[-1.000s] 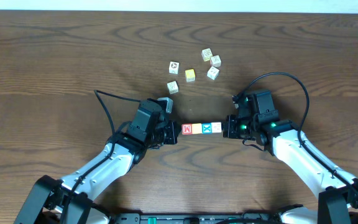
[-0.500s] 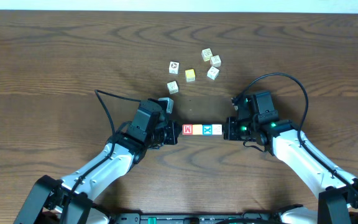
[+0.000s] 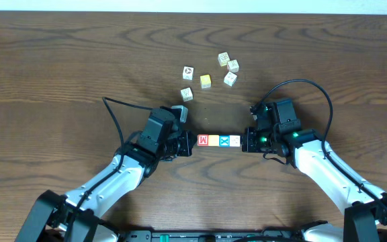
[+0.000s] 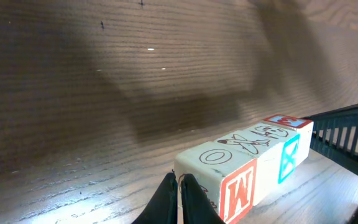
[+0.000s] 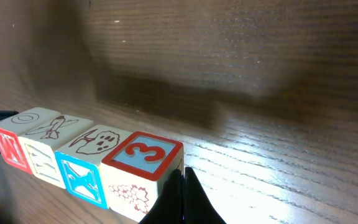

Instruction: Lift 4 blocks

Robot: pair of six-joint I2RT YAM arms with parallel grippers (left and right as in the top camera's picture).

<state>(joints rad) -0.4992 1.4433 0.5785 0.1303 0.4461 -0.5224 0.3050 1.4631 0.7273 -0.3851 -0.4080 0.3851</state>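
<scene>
The four blocks form one straight row, face against face, on the near middle of the bench (image 3: 59, 60), running left to right: red block (image 3: 202, 140), orange block (image 3: 213, 140), blue block (image 3: 224, 140), white block (image 3: 234, 140). The left arm (image 3: 123, 171) reaches in from the near left and the right arm (image 3: 321, 165) from the near right. Each set of jaws meets one end of the row.

The left jaws are closed tight with nothing between them. Their dark fingertips (image 4: 169, 199) sit together against the end of the red block (image 4: 238, 186), which shows a white M on its red side and a ring on its pale top. Beyond it the row runs away to the blue block (image 4: 289, 155) with its X.

The right jaws are closed just as tight and also empty. Their fingertips (image 5: 194, 199) press the end of the white block (image 5: 143, 154), whose top carries a red-rimmed 3. So the row is squeezed endwise between the two closed tips rather than held inside either pair.

In both wrist views a dark shadow lies on the wood beyond the row; whether the blocks rest on the bench or hang just clear of it I cannot tell.

Farther off lies a loose scatter: a pale yellow cube (image 3: 205, 81) among whitish cubes (image 3: 230, 78), well apart from the row.
</scene>
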